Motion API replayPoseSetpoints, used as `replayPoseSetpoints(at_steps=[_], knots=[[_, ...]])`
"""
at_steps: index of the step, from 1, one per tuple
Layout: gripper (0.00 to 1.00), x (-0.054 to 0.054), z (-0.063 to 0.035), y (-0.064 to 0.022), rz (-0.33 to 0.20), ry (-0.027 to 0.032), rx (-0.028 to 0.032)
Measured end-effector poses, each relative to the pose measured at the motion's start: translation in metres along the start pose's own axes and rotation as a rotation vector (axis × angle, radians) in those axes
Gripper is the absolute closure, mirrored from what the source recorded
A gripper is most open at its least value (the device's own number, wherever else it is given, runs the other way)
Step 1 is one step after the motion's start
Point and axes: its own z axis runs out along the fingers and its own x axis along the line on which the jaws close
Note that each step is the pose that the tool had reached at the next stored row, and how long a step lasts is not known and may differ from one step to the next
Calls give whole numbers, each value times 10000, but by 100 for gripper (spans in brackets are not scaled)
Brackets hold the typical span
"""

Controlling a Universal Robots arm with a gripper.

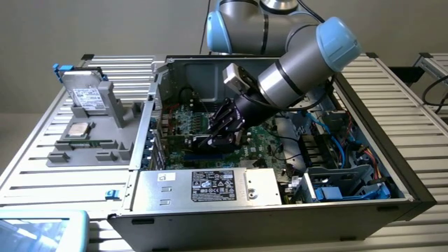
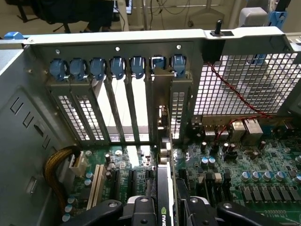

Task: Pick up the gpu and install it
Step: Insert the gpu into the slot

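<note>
Evidently the jaws are closed on the small, flat green gpu card with its black fan block and silver bracket (image 2: pixel 163 184), pinching it from both faces near its upper edge, with no gap visible between pads and card. The gpu stands on edge over the green motherboard (image 2: pixel 263 174). Its long axis runs from the jaws straight toward the grey metal rear wall of the open computer case (image 2: pixel 122 44). The bracket end leads and sits close against that wall, under the row of blue plastic slot clips (image 2: pixel 137 66). Whether the connector edge is in its socket I cannot tell.

To do this step well, I judge the card should stay square to the motherboard, with the bracket kept lined up with the open bay. It should be pressed down evenly along its length, not rocked at one end.

Outward, the grey-and-blue robot arm (image 1: pixel 301 68) reaches down into the case. A silver power-supply box with a white label (image 1: pixel 210 186) lies along the case's near side. The case rests on the slatted aluminium table (image 1: pixel 42 173), toward its edge at the exterior view's right.
</note>
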Motion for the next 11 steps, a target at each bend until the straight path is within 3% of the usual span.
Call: replayPoseSetpoints(at_steps=[11], knots=[[72,0,13,13,-38,-47,-1]])
